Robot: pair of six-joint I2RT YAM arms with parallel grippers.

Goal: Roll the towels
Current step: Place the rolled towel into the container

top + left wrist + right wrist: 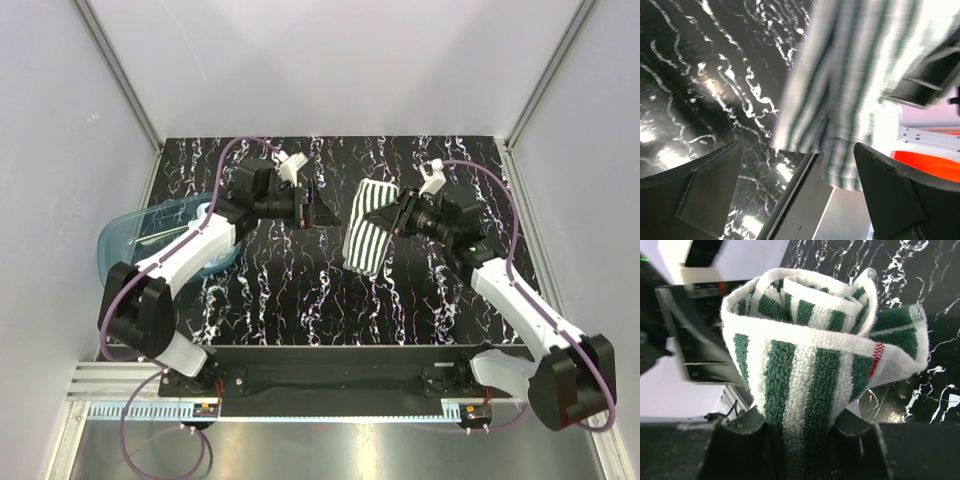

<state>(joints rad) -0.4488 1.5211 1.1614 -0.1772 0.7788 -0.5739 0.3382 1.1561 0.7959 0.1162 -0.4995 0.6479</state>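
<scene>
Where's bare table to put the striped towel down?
Best: the wide near-centre patch of table, bordered by the left arm, right arm and base rail. Also the far strip behind the grippers. Crowded: mid-table, where the open left gripper faces the striped towel in the right gripper; left edge, taken by the blue tub.

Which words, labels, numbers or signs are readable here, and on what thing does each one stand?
No text can be read.
Red tag on the striped towel: too small, no letters visible.
Marks along the front rail: only ticks, any numbers too small.
</scene>
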